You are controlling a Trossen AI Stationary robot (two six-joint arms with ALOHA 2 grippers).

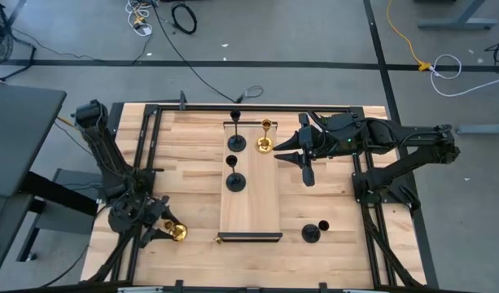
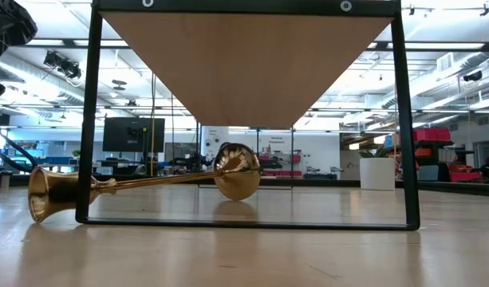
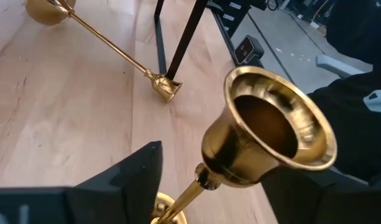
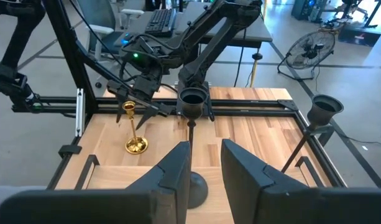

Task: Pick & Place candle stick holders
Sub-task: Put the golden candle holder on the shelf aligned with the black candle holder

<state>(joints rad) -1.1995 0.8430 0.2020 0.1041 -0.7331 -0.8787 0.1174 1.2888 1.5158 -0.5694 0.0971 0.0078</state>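
At the bench's (image 1: 330, 203) near-left corner, the left gripper (image 1: 161, 230) stands partly open around an upright gold candle stick holder (image 1: 177, 233); its stem rises between the jaws, and whether they touch it I cannot tell. The left wrist view shows its cup (image 3: 274, 127) close up, and a second gold holder (image 3: 103, 38) lying flat, which the high view mostly hides. The right gripper (image 1: 302, 156) hovers by the wooden tray (image 1: 253, 207), jaws narrowly apart, holding nothing.
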